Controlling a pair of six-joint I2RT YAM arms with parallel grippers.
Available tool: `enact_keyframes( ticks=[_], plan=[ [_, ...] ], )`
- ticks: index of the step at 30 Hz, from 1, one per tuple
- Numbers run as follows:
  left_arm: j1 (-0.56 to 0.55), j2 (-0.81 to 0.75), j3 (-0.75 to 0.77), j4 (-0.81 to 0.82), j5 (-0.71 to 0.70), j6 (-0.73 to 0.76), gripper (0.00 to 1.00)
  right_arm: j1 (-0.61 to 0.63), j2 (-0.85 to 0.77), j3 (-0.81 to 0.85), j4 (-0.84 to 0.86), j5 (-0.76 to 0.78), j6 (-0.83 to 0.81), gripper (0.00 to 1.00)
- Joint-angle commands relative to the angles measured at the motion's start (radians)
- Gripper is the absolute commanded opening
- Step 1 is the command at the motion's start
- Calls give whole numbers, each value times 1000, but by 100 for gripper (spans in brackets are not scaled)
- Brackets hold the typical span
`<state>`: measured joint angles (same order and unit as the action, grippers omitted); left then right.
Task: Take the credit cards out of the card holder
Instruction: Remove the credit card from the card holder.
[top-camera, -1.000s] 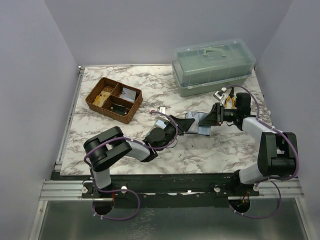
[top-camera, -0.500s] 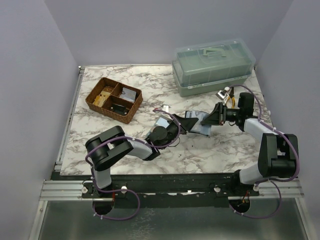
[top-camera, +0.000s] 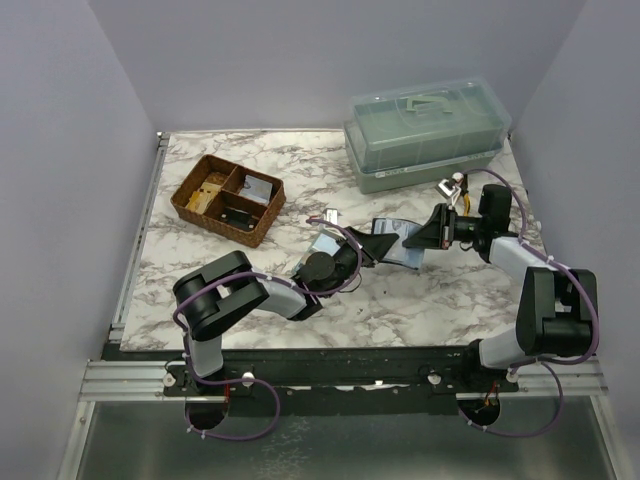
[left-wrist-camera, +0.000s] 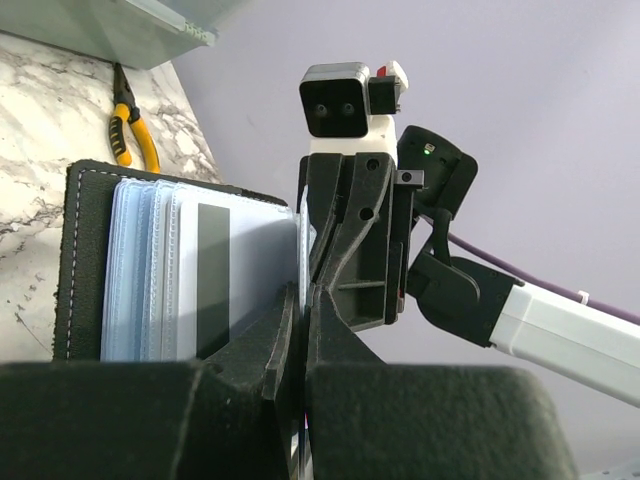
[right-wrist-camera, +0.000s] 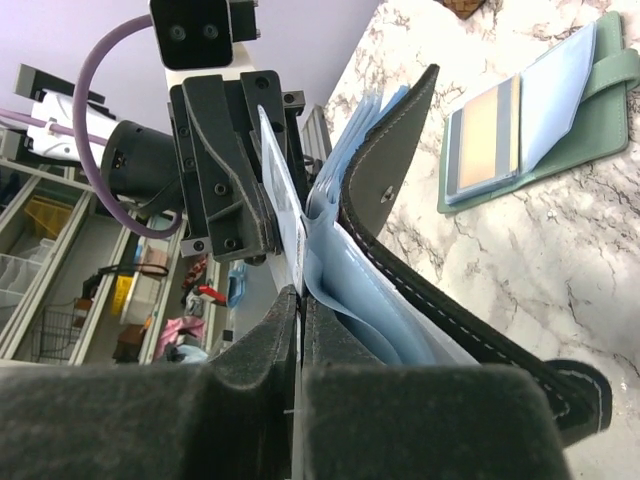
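The black card holder hangs open above the table's middle, between my two grippers. Its pale blue sleeves fan out, and one credit card with a dark stripe sits in a sleeve. My left gripper is shut on a thin leaf of the card holder. My right gripper faces it tip to tip, shut on the edge of a thin pale credit card beside the black cover. How deep that card sits in its sleeve is hidden.
A brown wicker tray stands at the back left. A clear lidded box stands at the back right, with yellow-handled pliers near it. A green wallet with blue sleeves lies open on the marble.
My right gripper has closed its jaws on the thin card. Both grippers and the card holder have stayed in about the same place.
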<state>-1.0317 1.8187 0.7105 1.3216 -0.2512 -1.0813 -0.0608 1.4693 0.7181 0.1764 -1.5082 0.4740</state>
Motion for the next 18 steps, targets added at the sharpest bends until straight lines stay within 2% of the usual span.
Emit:
enact_keyframes(
  ticks=[1,2,5,8,11,15,18],
  plan=[
    [-22,-8,7,42,81,-20,0,3,-31,-9,-5,-38,-31,2],
    [-13,-15,0,42,88,-23,0,-3,-32,-12,-5,-41,-32,1],
    [17,-36,-19,41,129,-49,8,-9,-36,-13,-17,-46,-53,0],
    [50,-37,-12,39,214,-81,14,-10,-39,-12,-24,-48,-65,0],
    [71,-31,1,39,292,-101,27,-9,-34,-10,-36,-51,-76,0],
    [87,-51,-11,39,320,-97,30,-10,-36,-8,-49,-52,-91,0],
    [104,-77,-35,28,331,-98,28,-10,-34,-6,-55,-57,-96,0]
  ],
)
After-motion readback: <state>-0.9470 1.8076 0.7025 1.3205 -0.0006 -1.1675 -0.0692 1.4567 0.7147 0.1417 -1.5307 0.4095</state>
